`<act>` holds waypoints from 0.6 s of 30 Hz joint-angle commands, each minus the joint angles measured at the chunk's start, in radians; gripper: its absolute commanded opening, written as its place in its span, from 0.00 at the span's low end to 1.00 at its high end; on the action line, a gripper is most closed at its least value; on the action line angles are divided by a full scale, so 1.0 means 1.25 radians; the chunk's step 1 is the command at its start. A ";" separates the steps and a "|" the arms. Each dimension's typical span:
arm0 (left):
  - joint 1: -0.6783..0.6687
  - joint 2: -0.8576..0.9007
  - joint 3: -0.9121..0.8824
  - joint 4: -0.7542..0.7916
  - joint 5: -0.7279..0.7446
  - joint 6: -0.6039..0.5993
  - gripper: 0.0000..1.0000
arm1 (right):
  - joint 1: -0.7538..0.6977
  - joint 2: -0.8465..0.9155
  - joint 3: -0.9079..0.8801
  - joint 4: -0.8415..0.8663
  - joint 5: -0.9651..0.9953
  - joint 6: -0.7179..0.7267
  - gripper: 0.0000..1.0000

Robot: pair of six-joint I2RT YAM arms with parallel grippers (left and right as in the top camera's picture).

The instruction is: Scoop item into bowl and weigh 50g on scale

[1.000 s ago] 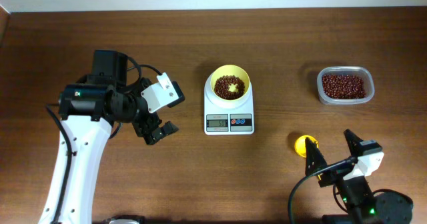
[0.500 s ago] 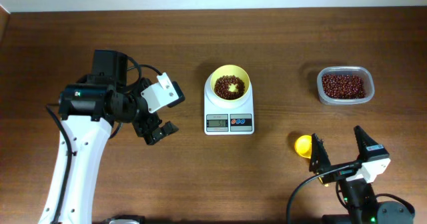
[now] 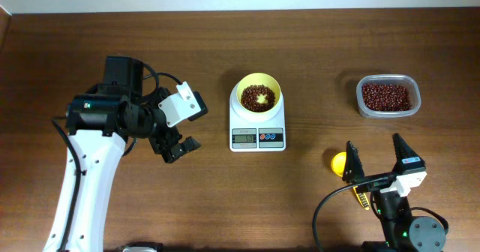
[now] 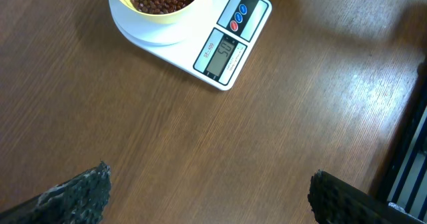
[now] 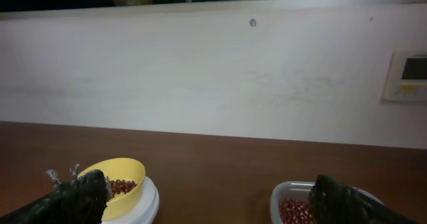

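The pale-yellow bowl (image 3: 259,95) holds a heap of dark red-brown beans (image 3: 258,98) and stands on the white scale (image 3: 257,136) at the table's middle. In the left wrist view the bowl (image 4: 160,1) and scale (image 4: 227,47) sit at the top, the display lit. My left gripper (image 3: 178,148) is open and empty, left of the scale; it also shows in its wrist view (image 4: 210,197). My right gripper (image 3: 375,162) is open and empty at the front right, raised and level, facing the far wall (image 5: 207,197). The bowl (image 5: 120,181) shows there too.
A clear container (image 3: 388,96) of beans stands at the back right; it also shows in the right wrist view (image 5: 293,207). A yellow scoop (image 3: 341,163) lies on the table just left of my right gripper. A white wall runs behind the table.
My right arm has turned its raised gripper a little toward the far wall. The scoop lies free on the table. The left arm has not moved.
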State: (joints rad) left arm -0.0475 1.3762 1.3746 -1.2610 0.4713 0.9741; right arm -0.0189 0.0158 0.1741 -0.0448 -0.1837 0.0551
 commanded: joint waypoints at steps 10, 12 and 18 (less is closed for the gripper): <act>0.000 -0.010 0.011 -0.001 0.014 0.012 0.99 | -0.032 -0.010 -0.054 0.122 -0.045 -0.062 0.99; 0.000 -0.010 0.011 -0.001 0.014 0.012 0.99 | -0.032 -0.010 -0.086 0.183 -0.060 -0.062 0.99; 0.000 -0.010 0.011 -0.001 0.014 0.012 0.99 | -0.032 -0.010 -0.108 0.215 -0.057 -0.098 0.99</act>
State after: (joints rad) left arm -0.0471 1.3762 1.3746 -1.2606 0.4713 0.9741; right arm -0.0547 0.0139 0.0559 0.2089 -0.2413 -0.0311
